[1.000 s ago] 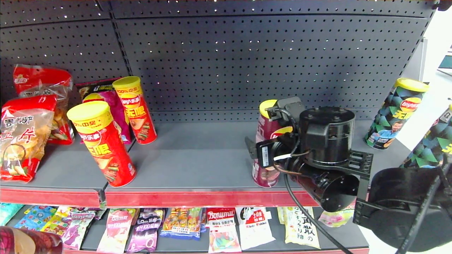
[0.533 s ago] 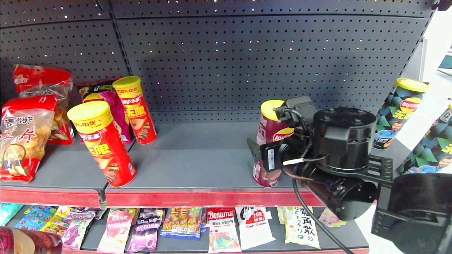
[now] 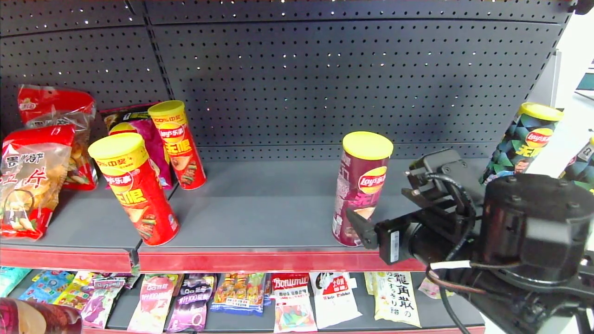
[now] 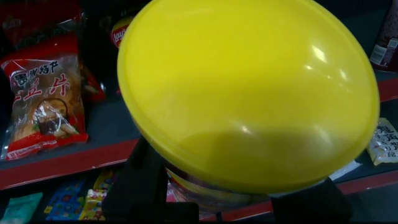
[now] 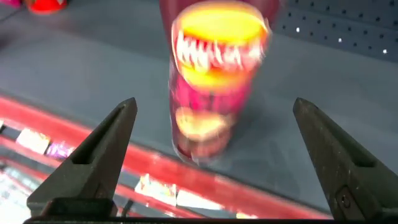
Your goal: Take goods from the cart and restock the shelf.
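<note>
Standing label-out at shelf (image 3: 260,208) front: maroon can (image 3: 362,185).
Right gripper (image 5: 214,106) jaws apart to clear it; left gripper (image 4: 227,193) clamps spare can (image 4: 249,87).

A maroon chip can (image 3: 362,190) with a flat yellow lid stood upright and free on the grey shelf (image 3: 260,208). It was right of the middle, close to the red front edge, and its yellow-and-red logo faced outward. A second can (image 4: 249,93), also yellow-lidded with a dark red body, was off the shelf, low at the left in front of it, and its lid was turned squarely toward the left wrist camera.
</note>
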